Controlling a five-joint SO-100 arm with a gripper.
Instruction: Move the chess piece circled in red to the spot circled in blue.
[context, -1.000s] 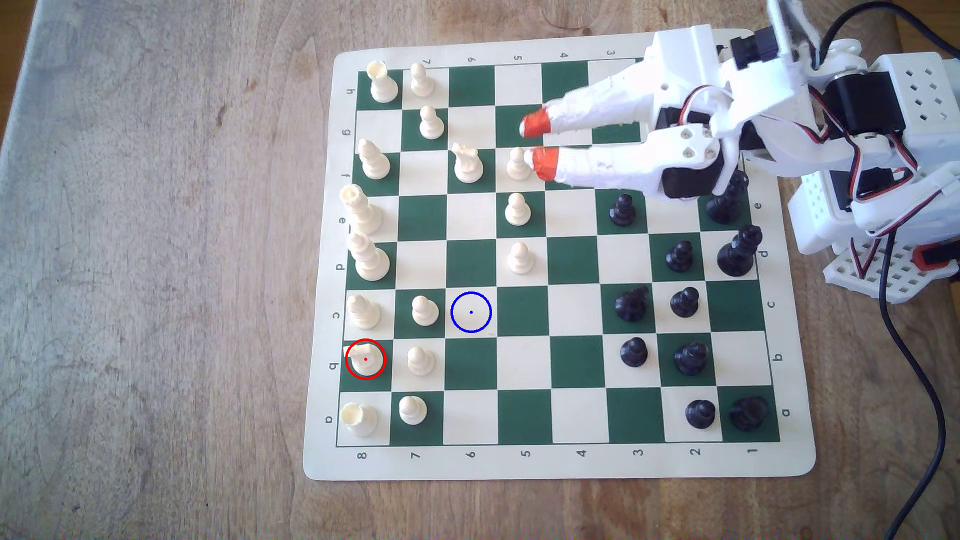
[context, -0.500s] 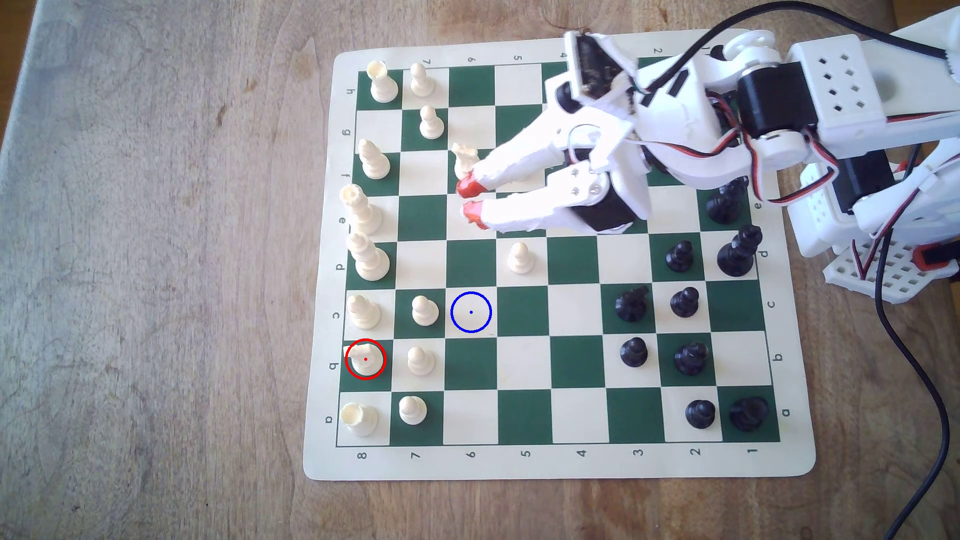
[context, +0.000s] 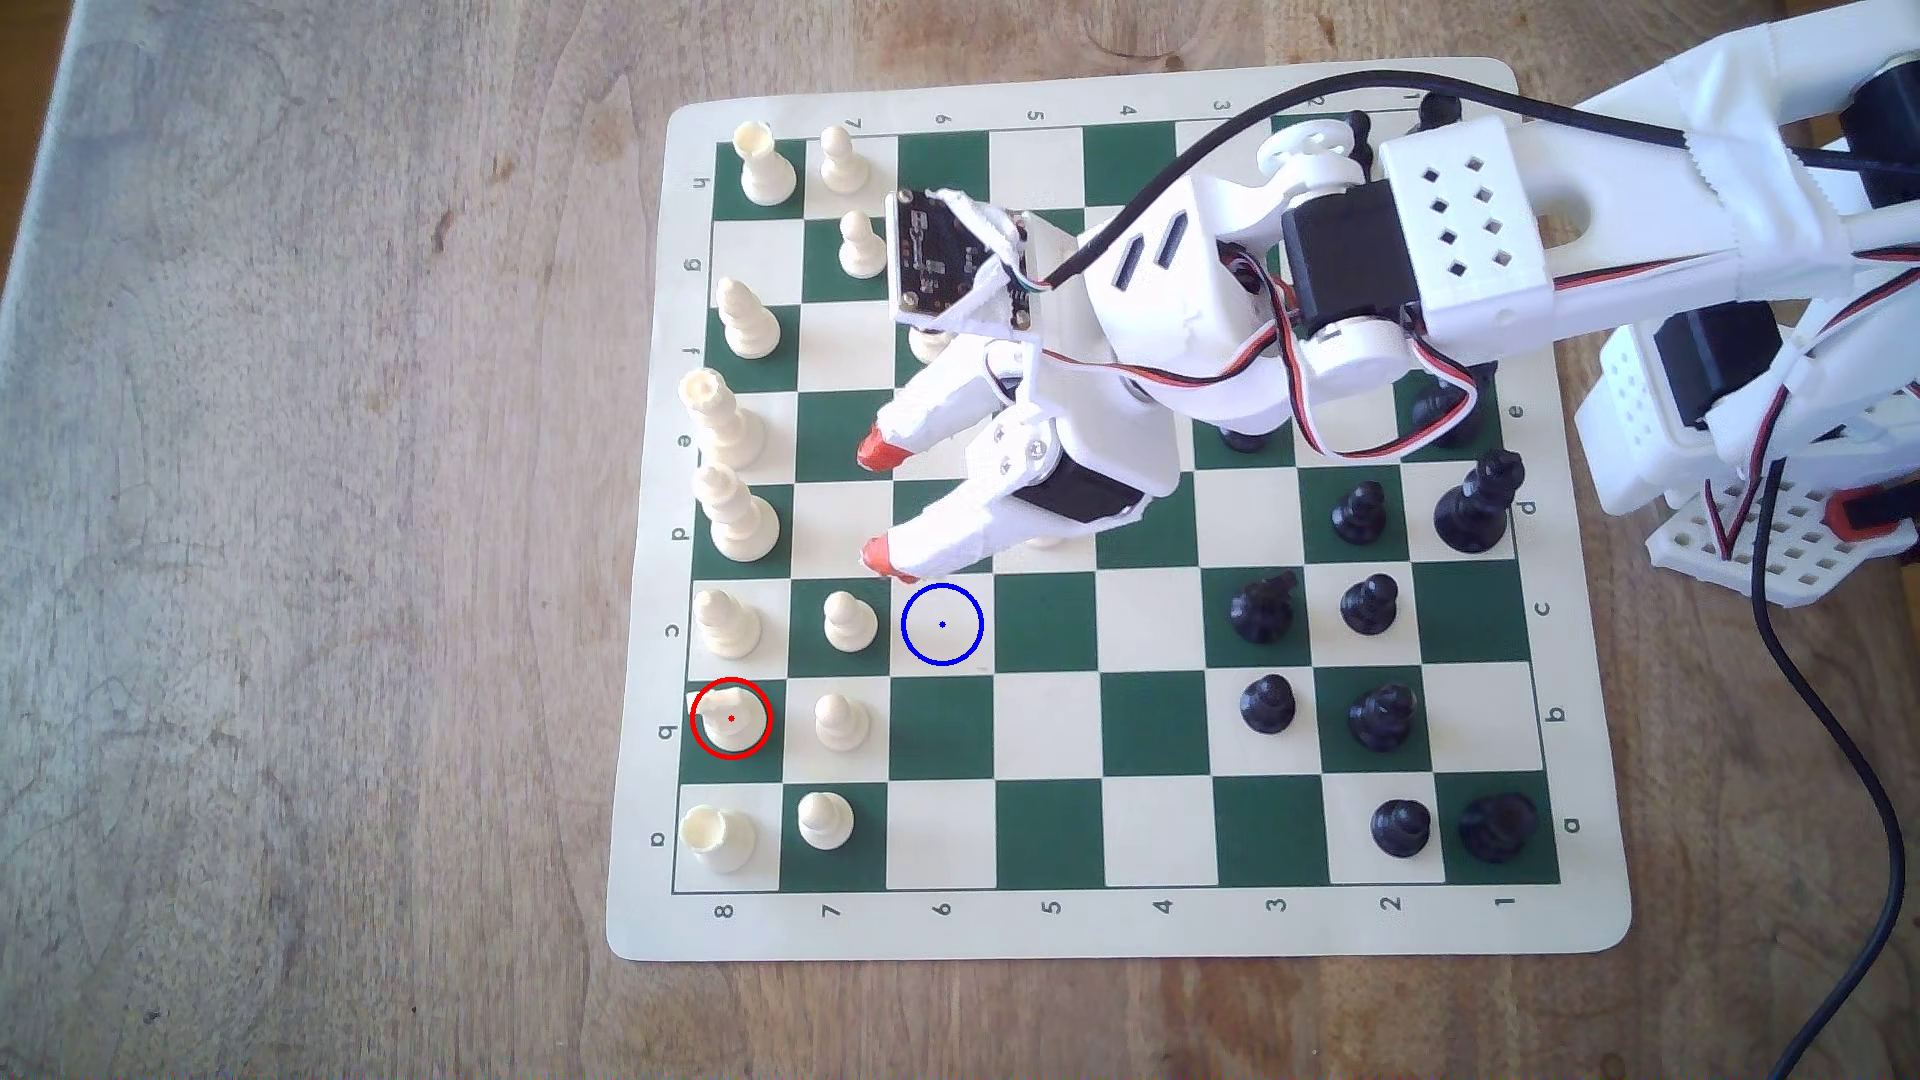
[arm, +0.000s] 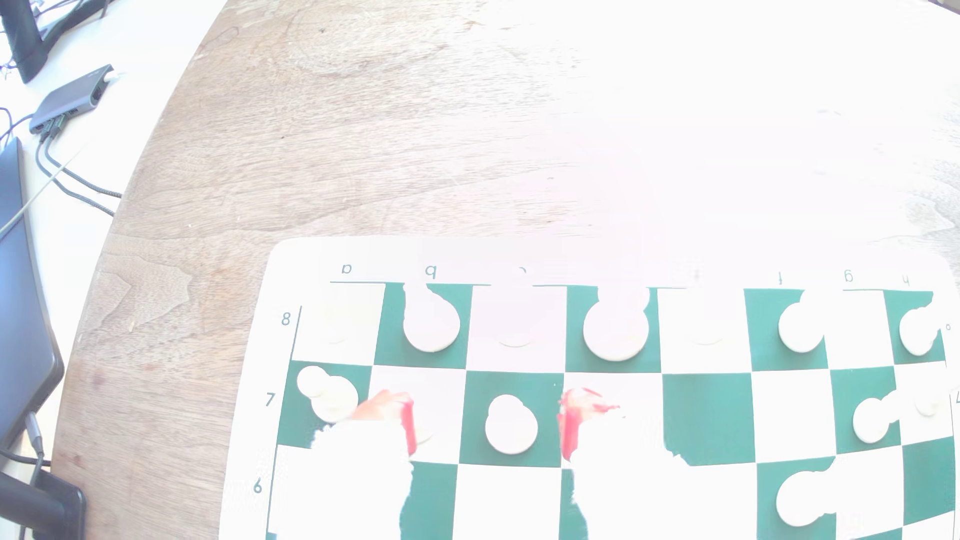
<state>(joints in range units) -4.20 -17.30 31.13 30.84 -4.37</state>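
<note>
In the exterior view my gripper (context: 880, 504) hangs over the middle of the chessboard (context: 1122, 924), and my two red-tipped fingers (context: 883, 449) are spread apart with nothing between them. The white knight (context: 730, 717), marked with the red ring, stands in the lower left part of the frame, on a dark green square at the board's left edge. It is well apart from my fingertips, so it is not yet taken. The blue-ringed square (context: 942, 624) is a cream one just below my lower fingertip, and no piece stands on it. A white pawn (context: 842, 721) stands on the square just right of the knight, so I judge there is little room on that side. The knight looks to me a small, light and stiff plastic piece, probably smooth, with a snout that juts out; I think it is better to pinch it low on the body, above the round base. My arm covers several pieces in the upper middle of the board, and I cannot name them. In the wrist view the light is very strong and the white pieces look as pale discs without shape. My fingers (arm: 408, 426) are open there too, with a white pawn (arm: 511, 424) seen between them in the lower middle. The knight (arm: 431, 319) is only a pale blob on a green square, so its snout direction I cannot tell.
</note>
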